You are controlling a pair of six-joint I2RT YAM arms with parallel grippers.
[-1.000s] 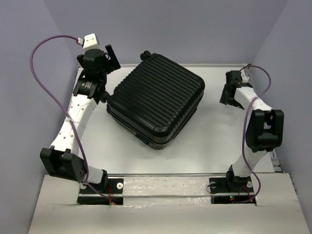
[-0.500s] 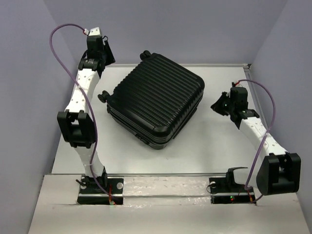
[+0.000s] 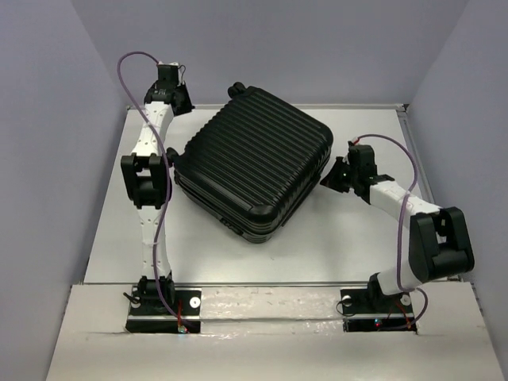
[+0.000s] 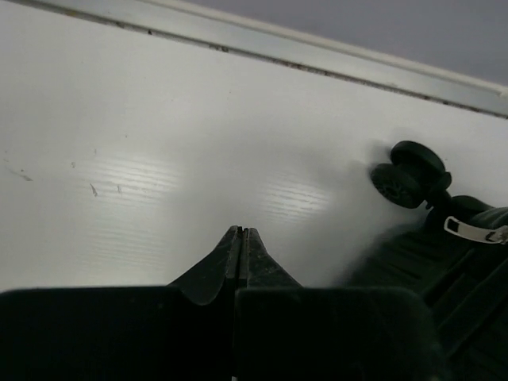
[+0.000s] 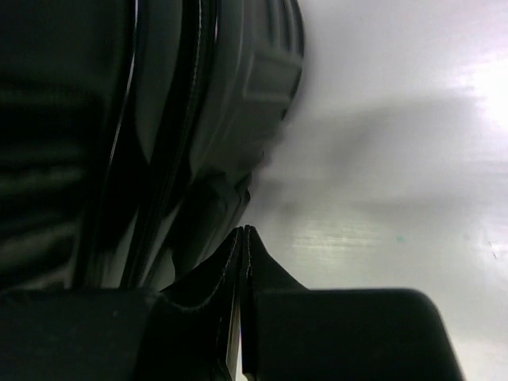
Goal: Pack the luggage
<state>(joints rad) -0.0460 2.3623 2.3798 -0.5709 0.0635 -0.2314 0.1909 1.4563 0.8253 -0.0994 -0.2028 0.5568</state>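
1. I'm seeing the luggage (image 3: pixel 254 171) lying closed mid-worktop (image 3: pixel 341 238).
2. My left gripper (image 4: pixel 240 238) is hovering at its 10 o'clock, fingers pressed together, empty.
3. My right gripper (image 5: pixel 243 235) is sitting beside its 3 o'clock edge, also closed.

White bench (image 3: pixel 333 230), matte, a few faint scuffs in the left wrist view. Plain lavender-grey back wall (image 3: pixel 317 48), matching left wall (image 3: pixel 48 159) and right wall (image 3: pixel 476 119), closing the bench in on three sides. Pale raised strip (image 4: pixel 317 59) runs along the bench's far edge where it meets the back wall. Silver rail (image 3: pixel 270 284) crosses the near edge, with a grey, wrinkled-looking sheet (image 3: pixel 270 313) just below it. Light is even and soft, from above; a bright glare patch (image 4: pixel 143 182) on the bench surface, another in the right wrist view. No windows visible.
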